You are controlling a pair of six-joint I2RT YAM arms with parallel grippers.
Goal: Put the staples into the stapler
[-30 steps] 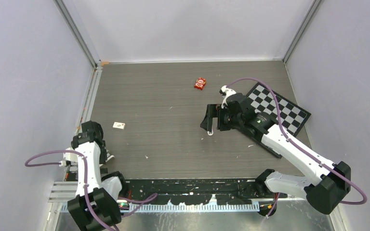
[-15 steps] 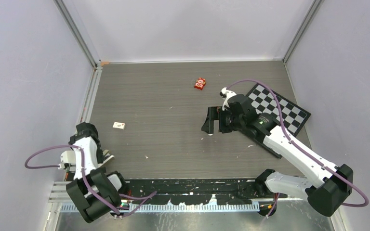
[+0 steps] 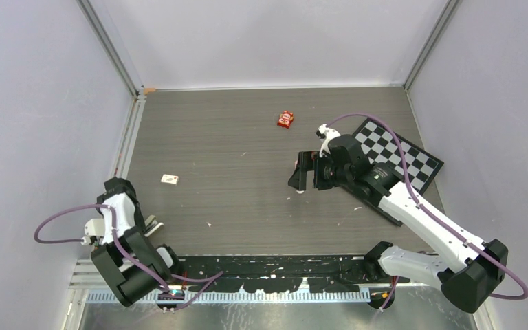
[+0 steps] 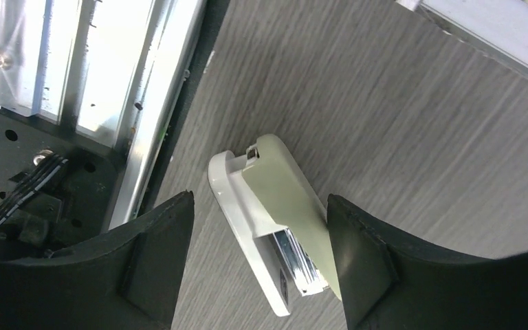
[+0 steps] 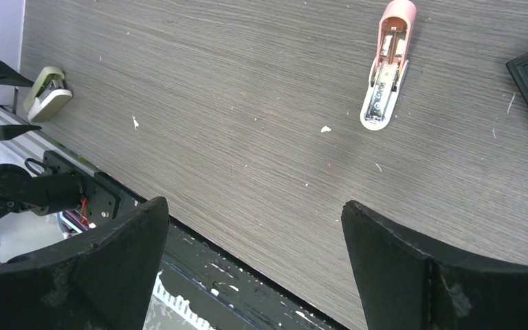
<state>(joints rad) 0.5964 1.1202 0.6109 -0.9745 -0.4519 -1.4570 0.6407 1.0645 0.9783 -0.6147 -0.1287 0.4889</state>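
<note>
The green-grey stapler (image 4: pixel 282 206) is seen lying flat on the table (image 4: pixel 419 137), right by the metal rail (image 4: pixel 158 82) at the near-left edge, w/ a bit of shiny metal showing at one end. It is flanked by the L gripper (image 4: pixel 260 199), whose fingers are spread apart on both sides of it (no squeeze can be seen). The R gripper (image 5: pixel 254 206) is held wide open above the table's middle, near a pink stapler (image 5: pixel 387 65).

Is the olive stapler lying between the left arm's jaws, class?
Yes, the stapler lies on the table with one left jaw on either side of it.
</note>
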